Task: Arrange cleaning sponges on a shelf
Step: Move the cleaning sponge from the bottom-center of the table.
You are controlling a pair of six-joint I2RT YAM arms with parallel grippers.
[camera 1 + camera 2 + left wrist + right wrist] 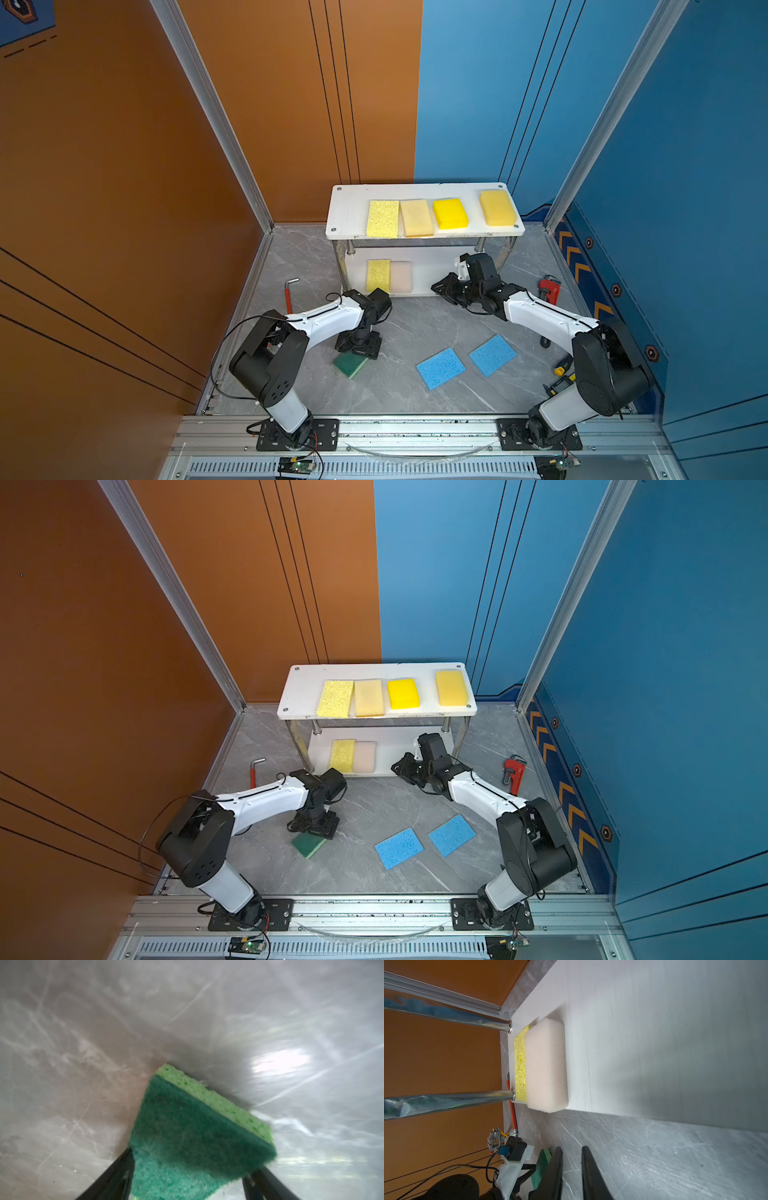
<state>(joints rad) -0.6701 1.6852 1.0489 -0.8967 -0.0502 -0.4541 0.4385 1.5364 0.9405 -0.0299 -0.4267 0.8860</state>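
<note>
We see both top views lit brightly and evenly from above, with only soft shadow beneath the shelf (345,208). The frame posts (210,104) lean outward near the edges. In the left wrist view the table (83,1043) is streaked with blur, and a white glare patch (280,1061) burns beside the sharper green sponge (187,1126). In the right wrist view the lower board (654,1043) fades into grey shade.

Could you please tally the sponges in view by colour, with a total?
Thick yellow foam sponges: 2
Pale yellowish-tan foam sponge: 1
Thin porous pale-yellow sponges: 2
Thin blue rectangular sponges: 2
Dark green scouring sponge: 1
Pinkish-beige foam sponge: 1
Total: 9
</note>
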